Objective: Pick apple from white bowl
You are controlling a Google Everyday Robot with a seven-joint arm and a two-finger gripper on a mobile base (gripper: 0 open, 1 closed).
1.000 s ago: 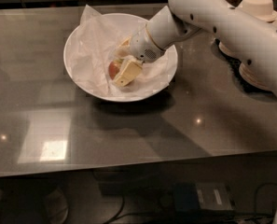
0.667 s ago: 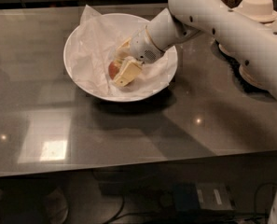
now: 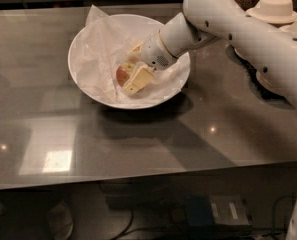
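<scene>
Noted claw (image 3: 130,77) inside white bowl (image 3: 74,76), at apple's (image 3: 121,75) 3 o'clock, placed for pickup; part open, not closed.

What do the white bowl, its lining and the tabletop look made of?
White bowl: smooth, slightly glossy, likely ceramic or plastic. Lining: thin white paper, crumpled and creased. Tabletop: dark polished stone or glass, mirroring lights. The gripper sits inside the bowl at the apple.

A single camera looks steeply down on the table (image 3: 138,149) from its near side, facing the far edge, at middling range. The gripper (image 3: 130,77) sits just above frame centre, inside the bowl (image 3: 72,66). The arm (image 3: 238,29) reaches it from upper right.
</scene>
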